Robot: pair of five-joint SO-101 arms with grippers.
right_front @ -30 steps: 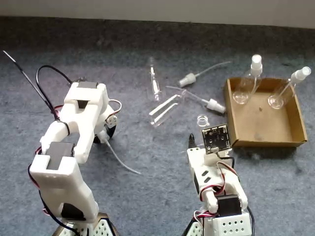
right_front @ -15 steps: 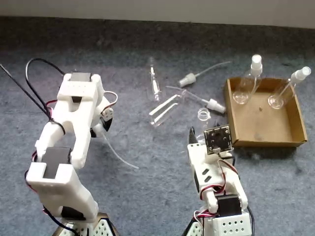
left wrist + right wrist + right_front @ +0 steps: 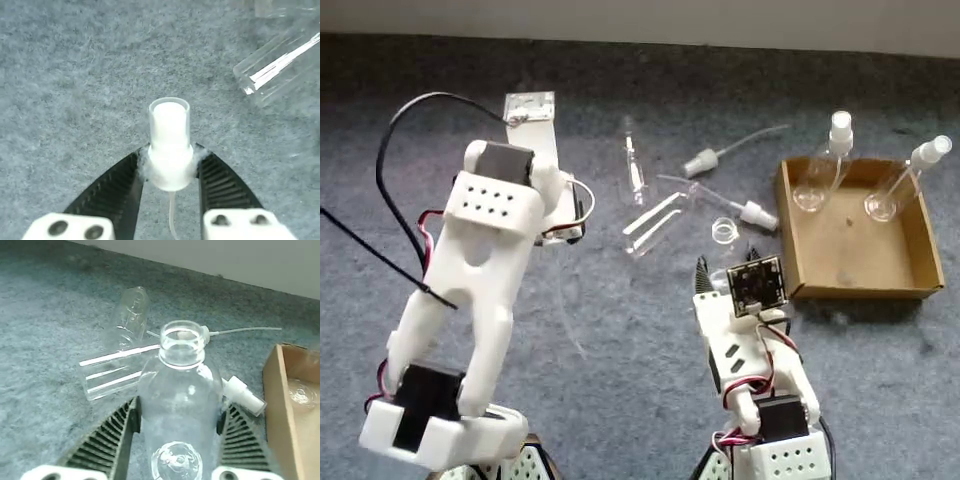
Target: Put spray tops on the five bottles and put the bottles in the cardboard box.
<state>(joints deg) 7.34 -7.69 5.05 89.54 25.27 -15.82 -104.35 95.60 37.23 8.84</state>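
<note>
Jaws on your right gripper (image 3: 176,412) pinch an open-necked bottle (image 3: 177,390), its neck pointing away from the arm. Your left gripper (image 3: 171,157) clamps a spray top (image 3: 170,125) by its collar, over the grey carpet (image 3: 60,75). Farther out lie a flat bottle (image 3: 655,220), a loose spray top (image 3: 757,213), a round bottle (image 3: 634,168) and a farther spray top (image 3: 702,162). The cardboard box (image 3: 865,292) holds a capped bottle (image 3: 823,175) and a second capped bottle (image 3: 900,185).

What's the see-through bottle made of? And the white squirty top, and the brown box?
The bottle in the right tool looks like clear, shiny plastic, maybe glass: you can see through it and it glints. The spray top looks like smooth white plastic, not see-through. The cardboard box is dull brown cardboard, with thin, plain walls.
</note>
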